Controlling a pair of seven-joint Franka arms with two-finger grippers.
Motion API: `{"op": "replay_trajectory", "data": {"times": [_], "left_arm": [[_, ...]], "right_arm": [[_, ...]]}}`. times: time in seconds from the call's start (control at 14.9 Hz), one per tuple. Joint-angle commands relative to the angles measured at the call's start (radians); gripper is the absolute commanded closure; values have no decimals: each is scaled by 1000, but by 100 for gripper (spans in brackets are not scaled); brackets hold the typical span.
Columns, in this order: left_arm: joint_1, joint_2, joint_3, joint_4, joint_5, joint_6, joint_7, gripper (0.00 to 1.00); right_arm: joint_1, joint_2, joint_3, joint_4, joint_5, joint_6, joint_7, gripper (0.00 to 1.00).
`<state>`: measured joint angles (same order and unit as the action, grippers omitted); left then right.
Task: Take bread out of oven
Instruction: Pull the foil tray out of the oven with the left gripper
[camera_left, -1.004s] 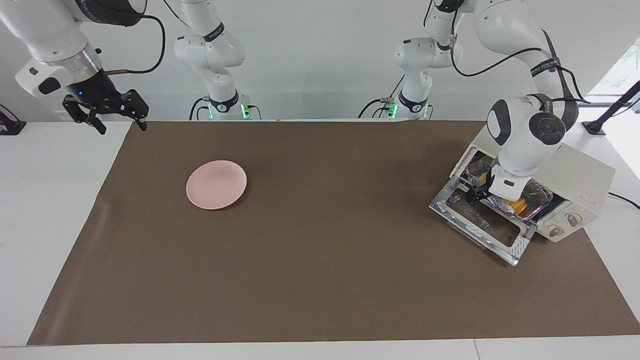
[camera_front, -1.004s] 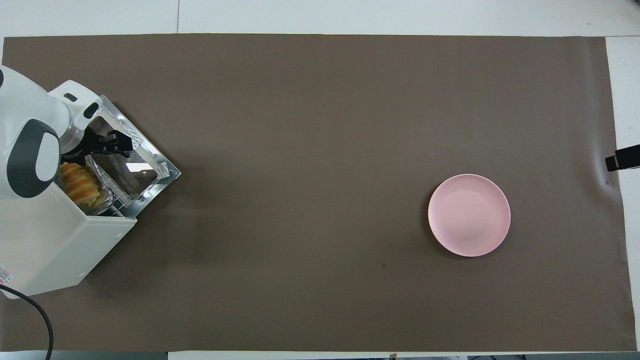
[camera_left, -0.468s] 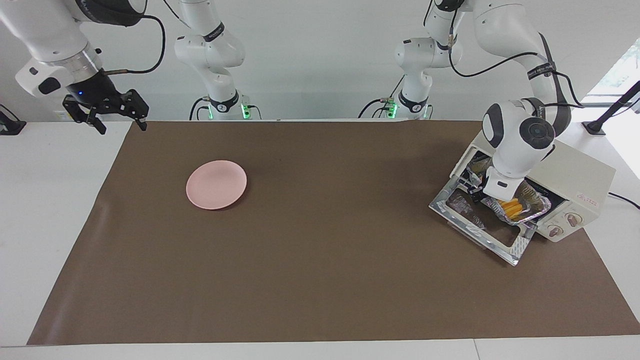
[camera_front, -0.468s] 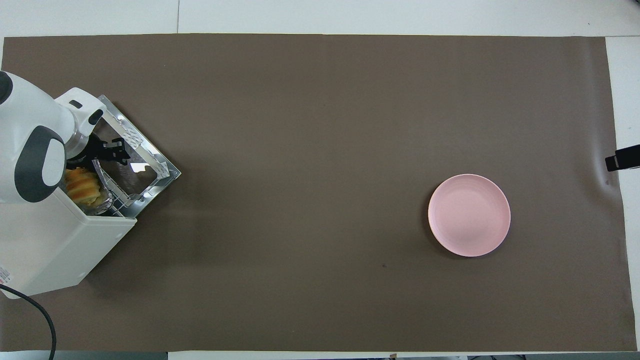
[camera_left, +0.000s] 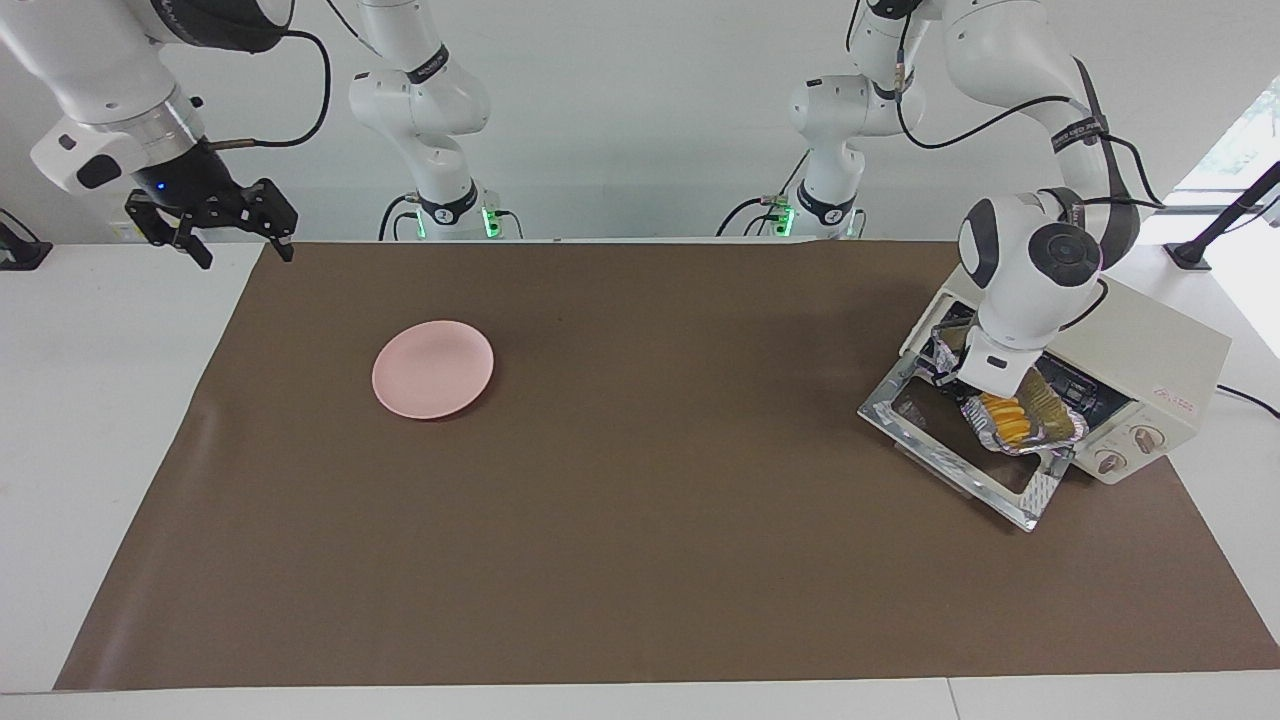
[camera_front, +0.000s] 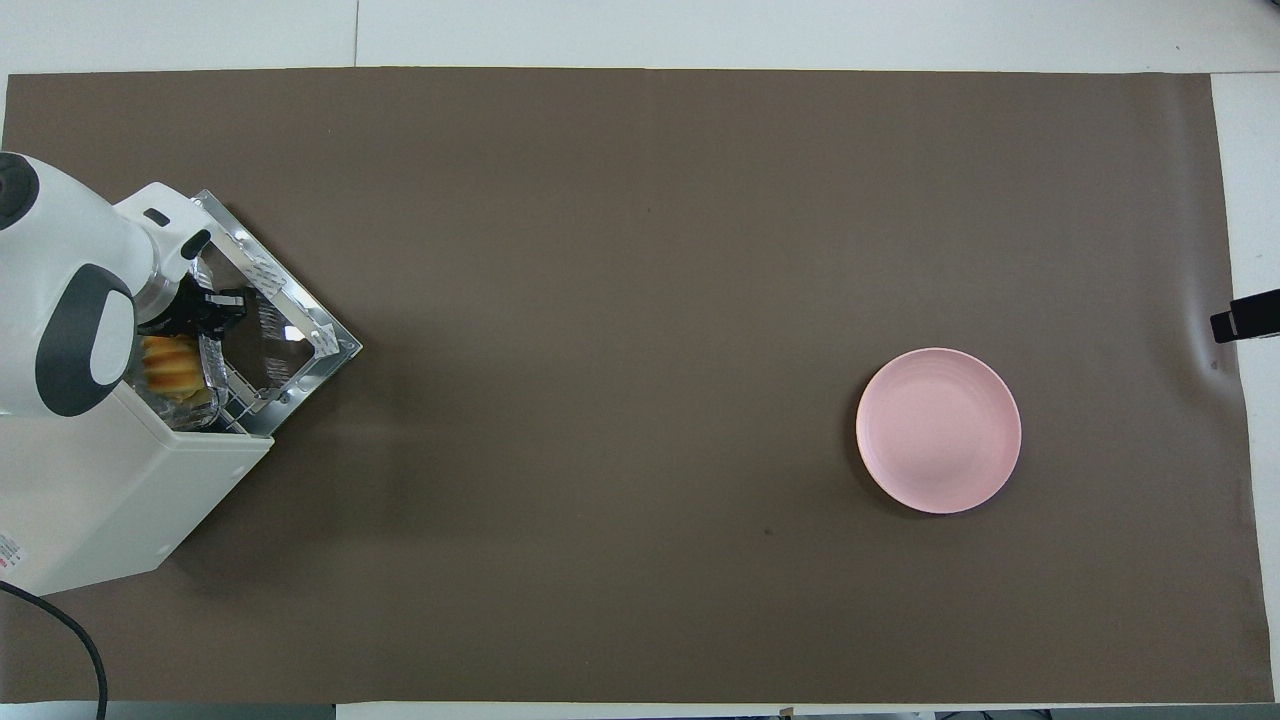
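Observation:
The cream-white oven (camera_left: 1150, 345) stands at the left arm's end of the table, its glass door (camera_left: 955, 455) dropped open. My left gripper (camera_left: 957, 383) is at the oven's mouth, shut on the edge of a crinkled foil tray (camera_left: 1052, 424). The tray is partly out over the door and tilted. The golden ridged bread (camera_left: 1003, 420) lies in the tray. In the overhead view the bread (camera_front: 165, 358) shows beside the left gripper (camera_front: 222, 308), at the front of the oven (camera_front: 110, 500). My right gripper (camera_left: 235, 240) waits open in the air over the right arm's end of the table.
A round pink plate (camera_left: 433, 369) lies on the brown mat toward the right arm's end; it also shows in the overhead view (camera_front: 938, 430). The oven's power cord (camera_front: 70, 620) runs off the left arm's end of the table.
The left gripper has closed on the edge of the foil tray with the bread, and the tray has tilted. The right arm has not moved.

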<state>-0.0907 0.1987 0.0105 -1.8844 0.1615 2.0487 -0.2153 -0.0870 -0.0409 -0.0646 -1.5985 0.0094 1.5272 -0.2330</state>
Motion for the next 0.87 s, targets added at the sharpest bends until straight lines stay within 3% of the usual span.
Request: {"op": "replay_trajectory", "data": {"times": [0.0, 0.2, 0.4, 0.6, 0.74, 0.8], "left_arm": [[-105, 112, 11, 230, -72, -111, -7, 100], [-165, 200, 9, 445, -138, -255, -65, 100], [-328, 200, 6, 450, -148, -223, -188, 100], [-467, 208, 9, 452, -236, -127, -326, 100], [-559, 267, 14, 491, -234, -119, -352, 100], [-614, 333, 16, 558, -228, -128, -418, 100]], "right_arm": [[-5, -16, 3, -17, -14, -9, -16, 0], [-5, -16, 3, -17, -14, -9, -16, 0], [-11, -16, 2, -15, -14, -7, -15, 0], [-14, -17, 0, -18, -14, -9, -19, 0], [-14, -16, -1, -17, -14, -9, -19, 0], [-14, -16, -1, -18, -14, -9, -19, 0]]}}
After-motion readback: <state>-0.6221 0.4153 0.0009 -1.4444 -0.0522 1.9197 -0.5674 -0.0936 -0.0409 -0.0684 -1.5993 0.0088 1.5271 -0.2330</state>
